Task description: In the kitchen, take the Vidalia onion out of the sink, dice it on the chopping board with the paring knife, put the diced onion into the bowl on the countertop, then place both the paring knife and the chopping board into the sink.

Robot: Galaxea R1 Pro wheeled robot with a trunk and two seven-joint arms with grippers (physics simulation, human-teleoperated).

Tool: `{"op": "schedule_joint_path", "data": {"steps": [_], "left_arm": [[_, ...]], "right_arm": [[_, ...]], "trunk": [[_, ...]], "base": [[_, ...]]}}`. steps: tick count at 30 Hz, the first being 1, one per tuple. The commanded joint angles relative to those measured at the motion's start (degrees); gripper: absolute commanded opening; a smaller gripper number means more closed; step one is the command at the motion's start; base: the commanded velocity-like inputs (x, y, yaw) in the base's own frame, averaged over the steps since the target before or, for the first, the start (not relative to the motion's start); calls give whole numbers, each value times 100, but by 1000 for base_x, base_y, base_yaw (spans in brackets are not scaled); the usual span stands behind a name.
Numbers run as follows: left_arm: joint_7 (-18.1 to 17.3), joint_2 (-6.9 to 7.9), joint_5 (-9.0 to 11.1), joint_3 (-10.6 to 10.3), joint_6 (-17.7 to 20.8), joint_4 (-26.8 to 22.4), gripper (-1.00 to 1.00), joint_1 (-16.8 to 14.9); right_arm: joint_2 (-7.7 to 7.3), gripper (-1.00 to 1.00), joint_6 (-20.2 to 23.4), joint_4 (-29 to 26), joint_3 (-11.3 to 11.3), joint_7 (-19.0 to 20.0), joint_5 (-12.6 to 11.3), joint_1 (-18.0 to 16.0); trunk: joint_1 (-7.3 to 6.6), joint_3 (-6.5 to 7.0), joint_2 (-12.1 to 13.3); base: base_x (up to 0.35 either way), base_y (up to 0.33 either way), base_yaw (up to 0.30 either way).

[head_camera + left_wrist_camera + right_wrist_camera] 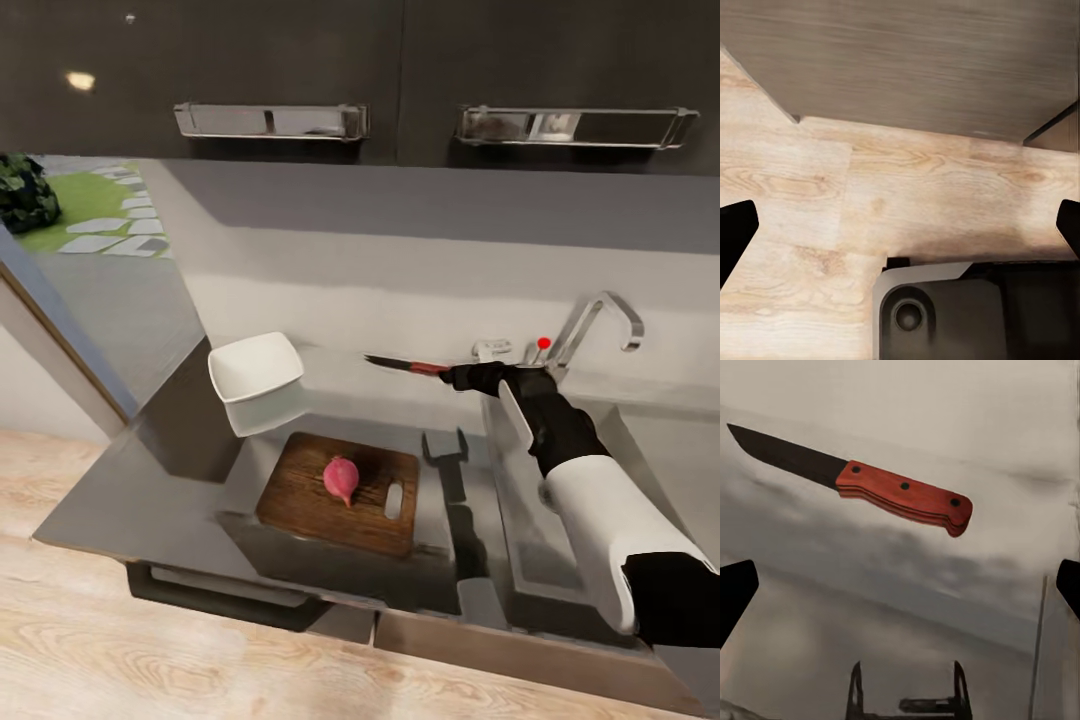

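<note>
— Head view first: we count one paring knife, lying at the back of the countertop just beyond our open right gripper, its long axis running nearly level, the dark blade tip toward nine o'clock and the red handle toward three o'clock at the gripper.

— And on the counter?

— We see one chopping board, its long axis from about ten to four o'clock, the oval slot at the four o'clock end. One Vidalia onion lies on it near the middle, its pointed end toward six o'clock. One white bowl sits at the board's eleven o'clock, just apart from it. The sink lies at the board's three o'clock, one tap with a red knob behind it.

— Left wrist view?

— We look at pale wood floor and a grey cabinet front. The left gripper has its two dark fingertips spread wide apart with nothing between them.

— Right wrist view?

— One knife, tip at ten o'clock, handle toward four. Our fingertips sit at the frame's two edges, so the claw does not clamp the handle.
</note>
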Motion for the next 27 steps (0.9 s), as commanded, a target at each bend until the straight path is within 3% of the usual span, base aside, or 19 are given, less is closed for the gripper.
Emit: {"op": "schedule_joint_path", "data": {"steps": [1, 14, 27], "left_arm": [[2, 4, 42, -7, -10, -5, 100, 0], [-4, 4, 41, -5, -10, -6, 100, -2], [-6, 4, 42, -6, -10, -5, 100, -1]], "right_arm": [[-10, 100, 28, -7, 18, 13, -21, -4], [-12, 100, 28, 97, 22, 61, -17, -4], [32, 100, 27, 116, 29, 61, -26, -4]], "trunk": [[6, -9, -9], [6, -9, -9], [6, -53, -9]], "base": [[254, -143, 0], [196, -167, 0], [49, -48, 0]]}}
